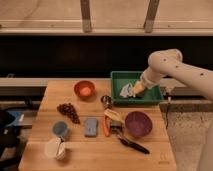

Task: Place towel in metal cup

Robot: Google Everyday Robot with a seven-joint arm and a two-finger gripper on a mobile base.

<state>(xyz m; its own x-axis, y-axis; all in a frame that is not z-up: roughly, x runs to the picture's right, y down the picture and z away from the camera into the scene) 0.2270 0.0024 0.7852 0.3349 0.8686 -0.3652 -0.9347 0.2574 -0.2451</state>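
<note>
**Towel waiting in the tray, claw spread above it**

Towel (125,91) lies crumpled inside the green tray (150,97), which sits at the far right corner of the bench (80,160). The gripper (137,91) hangs well above that tray, a little to the right of the towel. Its jaws are spread wide and grip nothing. Whether a finger already touches the cloth cannot be made out.

The metal cup (106,101) stands upright on the bench just outside the tray's left wall, near the towel but apart from it. Nothing shows above its rim, though its inside cannot be seen.

By my reading the task is at its very start. The arm is still coming in for the pick, but the grasp, the lift over the tray wall, the short carry to the cup and the release all remain. The cup looks narrow for the cloth, so the towel will probably need to be pushed or dropped in bunched.

Other things share the bench. An orange bowl (84,89) is near the far edge, and a purple bowl (138,123) is toward the right edge. A blue sponge (91,126) lies mid-bench, and a light blue cup (60,129) and a white mug (55,148) are toward the near left corner.

No brand, label or lettering can be read on anything.
</note>
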